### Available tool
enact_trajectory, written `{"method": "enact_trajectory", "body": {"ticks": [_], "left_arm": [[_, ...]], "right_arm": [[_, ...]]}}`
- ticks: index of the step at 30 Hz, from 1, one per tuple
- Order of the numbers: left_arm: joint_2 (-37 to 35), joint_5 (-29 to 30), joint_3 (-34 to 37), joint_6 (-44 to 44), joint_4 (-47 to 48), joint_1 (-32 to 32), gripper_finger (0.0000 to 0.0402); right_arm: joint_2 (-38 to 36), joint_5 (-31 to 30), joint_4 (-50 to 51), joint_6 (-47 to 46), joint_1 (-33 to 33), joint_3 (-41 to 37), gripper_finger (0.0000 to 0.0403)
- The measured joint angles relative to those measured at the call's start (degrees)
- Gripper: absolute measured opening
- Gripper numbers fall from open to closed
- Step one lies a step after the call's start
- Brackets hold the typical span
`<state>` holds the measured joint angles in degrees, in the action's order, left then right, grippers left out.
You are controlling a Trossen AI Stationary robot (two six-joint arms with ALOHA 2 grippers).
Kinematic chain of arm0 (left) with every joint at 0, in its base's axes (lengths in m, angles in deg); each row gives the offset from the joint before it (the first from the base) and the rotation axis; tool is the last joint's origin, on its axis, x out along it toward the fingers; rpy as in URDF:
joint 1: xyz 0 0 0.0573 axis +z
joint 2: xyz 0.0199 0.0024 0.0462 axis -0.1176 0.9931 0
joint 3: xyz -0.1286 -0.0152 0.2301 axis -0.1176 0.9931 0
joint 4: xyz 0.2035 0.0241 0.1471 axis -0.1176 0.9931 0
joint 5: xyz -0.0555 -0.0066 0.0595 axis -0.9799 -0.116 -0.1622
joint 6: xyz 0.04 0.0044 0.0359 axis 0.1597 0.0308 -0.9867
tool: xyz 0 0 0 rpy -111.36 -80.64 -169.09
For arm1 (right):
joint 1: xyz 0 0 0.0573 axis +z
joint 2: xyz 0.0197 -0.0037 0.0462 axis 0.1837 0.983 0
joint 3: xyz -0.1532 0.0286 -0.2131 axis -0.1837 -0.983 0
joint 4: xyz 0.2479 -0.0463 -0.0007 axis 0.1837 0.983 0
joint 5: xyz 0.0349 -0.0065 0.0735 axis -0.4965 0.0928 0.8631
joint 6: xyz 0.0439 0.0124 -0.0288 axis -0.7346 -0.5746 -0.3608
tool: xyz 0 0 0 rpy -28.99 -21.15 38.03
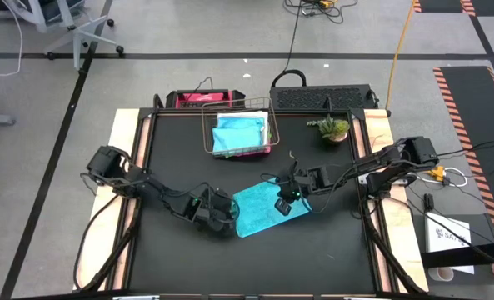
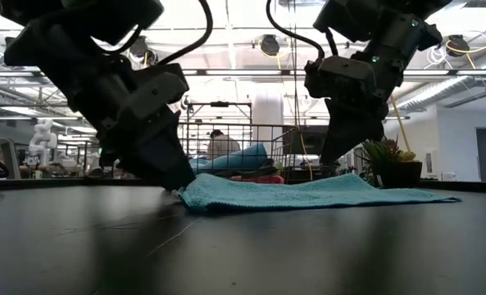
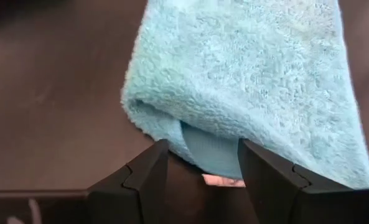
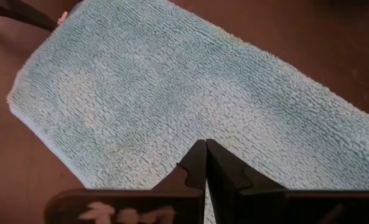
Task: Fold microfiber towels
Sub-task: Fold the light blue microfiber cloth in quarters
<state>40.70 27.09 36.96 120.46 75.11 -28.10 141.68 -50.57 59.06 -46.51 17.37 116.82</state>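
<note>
One turquoise microfiber towel [image 1: 266, 208] flat on black counter [image 1: 180, 150], left gripper [image 1: 227, 222] parted around its folded corner, right gripper [image 1: 285, 203] closed, hovering above it, one copper wire basket [image 1: 237, 133] holding more towels.

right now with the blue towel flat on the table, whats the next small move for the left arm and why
Probably close the left gripper on the turquoise towel. Its fingers stand open around the towel's folded corner, nothing pinched yet, while the right gripper is shut and hovering above the cloth, not touching it. A grip there would let the left arm lift that corner for the next fold.
</note>
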Motion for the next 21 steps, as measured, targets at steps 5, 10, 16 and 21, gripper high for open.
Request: {"method": "enact_trajectory", "body": {"ticks": [5,10,16,21], "left_arm": [[0.0,1.1,0.0,-1.1,0.8,0.1,0.0198],[0.0,1.3,0.0,-0.6,0.6,0.1,0.0198],[0.0,2.5,0.0,-1.2,1.1,0.3,0.0198],[0.0,5.2,0.0,-4.7,5.8,0.7,0.0198]], "right_arm": [[0.0,0.0,-0.8,0.0,0.0,-0.6,0.0000],[0.0,0.1,-7.2,-3.5,0.1,-5.7,0.0000],[0.0,0.2,-17.4,-6.7,0.1,-11.6,0.0000],[0.0,0.2,-20.2,-7.5,0.1,-12.7,0.0000]]}}
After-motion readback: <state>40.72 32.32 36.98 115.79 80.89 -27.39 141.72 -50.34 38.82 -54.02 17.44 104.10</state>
